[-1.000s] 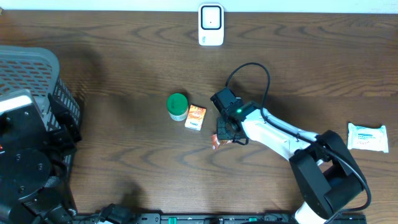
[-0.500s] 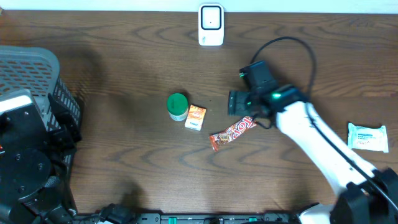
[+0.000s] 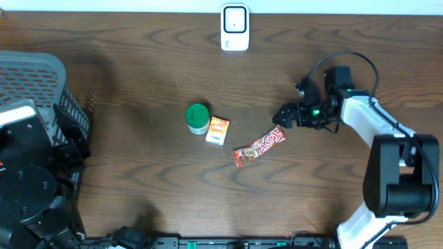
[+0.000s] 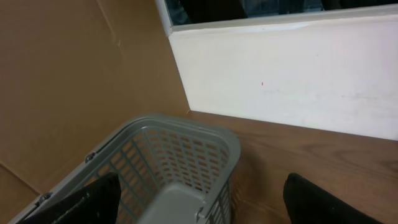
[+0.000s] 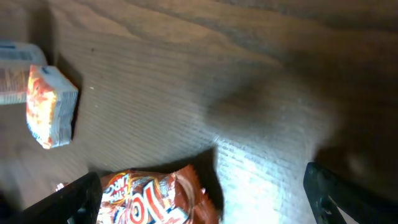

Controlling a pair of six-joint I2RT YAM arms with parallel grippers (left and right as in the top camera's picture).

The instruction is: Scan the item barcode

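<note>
Centrally, the orange-red wrapped candy bar (image 3: 259, 147) lay flat on the brown wooden table (image 3: 138, 173), well in front of the white boxy scanner (image 3: 234, 28). The right gripper (image 3: 284, 115), front-right of the scanner, held nothing, jaws wide apart. The left gripper (image 4: 199, 208), far left of the scanner over a grey plastic basket (image 4: 186, 140), likewise stood with jaws apart.

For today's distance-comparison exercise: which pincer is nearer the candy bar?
Right. The right pincer hovers open just beyond the upper-right end of the candy bar; the left pincer is far off to the left, above the grey basket.
</note>
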